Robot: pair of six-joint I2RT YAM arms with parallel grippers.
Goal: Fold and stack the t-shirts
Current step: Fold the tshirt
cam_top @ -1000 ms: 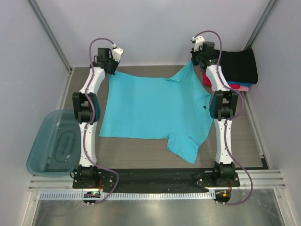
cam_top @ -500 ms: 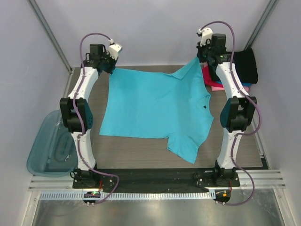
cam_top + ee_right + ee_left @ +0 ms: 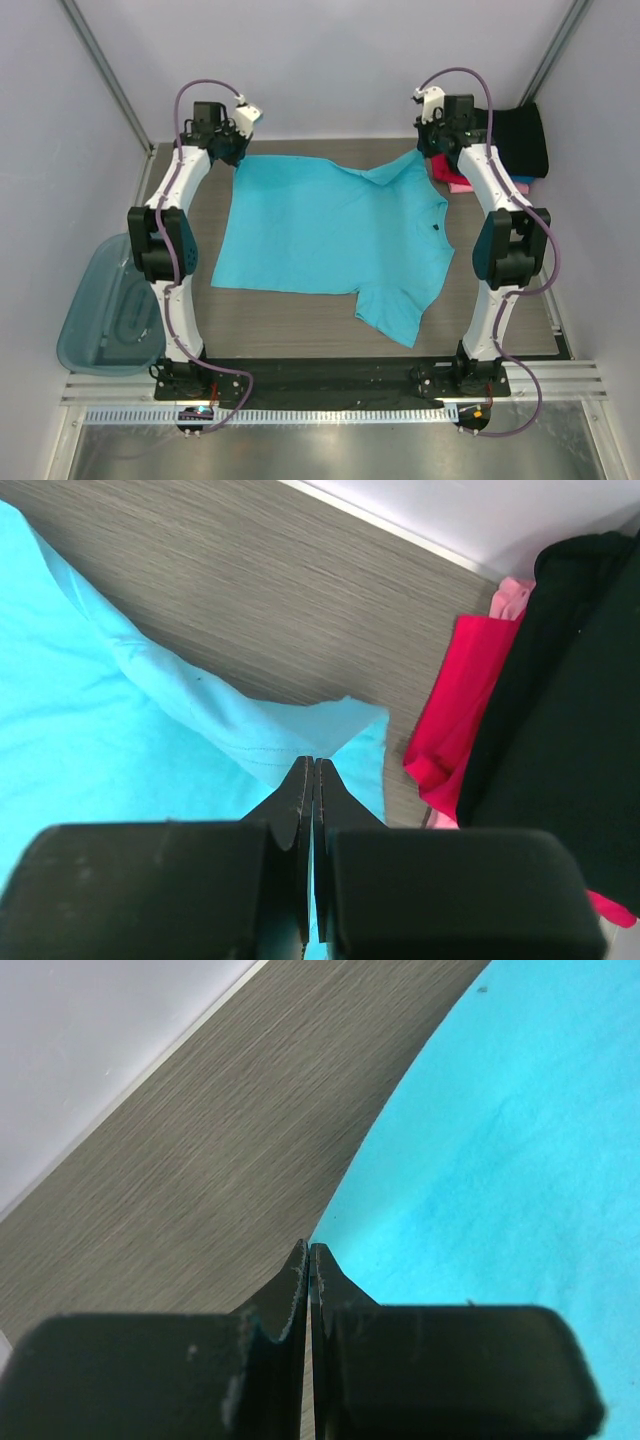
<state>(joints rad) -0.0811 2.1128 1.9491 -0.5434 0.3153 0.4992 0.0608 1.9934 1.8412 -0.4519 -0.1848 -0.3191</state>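
Observation:
A bright turquoise t-shirt (image 3: 330, 230) lies spread flat on the wooden table, one sleeve pointing toward the near edge. My left gripper (image 3: 232, 150) is shut at its far left corner, and in the left wrist view the cloth edge (image 3: 480, 1160) runs right up to my closed tips (image 3: 310, 1250). My right gripper (image 3: 430, 150) is shut on the far right sleeve, and the cloth (image 3: 250, 720) peaks at my tips (image 3: 313, 763). A stack of folded shirts sits at the far right: black (image 3: 520, 140) on top, blue (image 3: 520, 182) and pink (image 3: 455, 178) below.
The translucent blue-grey bin (image 3: 110, 305) stands on the table at its left edge. In the right wrist view the pink (image 3: 460, 700) and black (image 3: 560, 680) folded shirts lie just right of my right gripper. The back wall runs close behind both grippers.
The shirt's far edge, held raised and taut half a second ago, is still held raised at the gripper tips. The right gripper moved slightly right and up.

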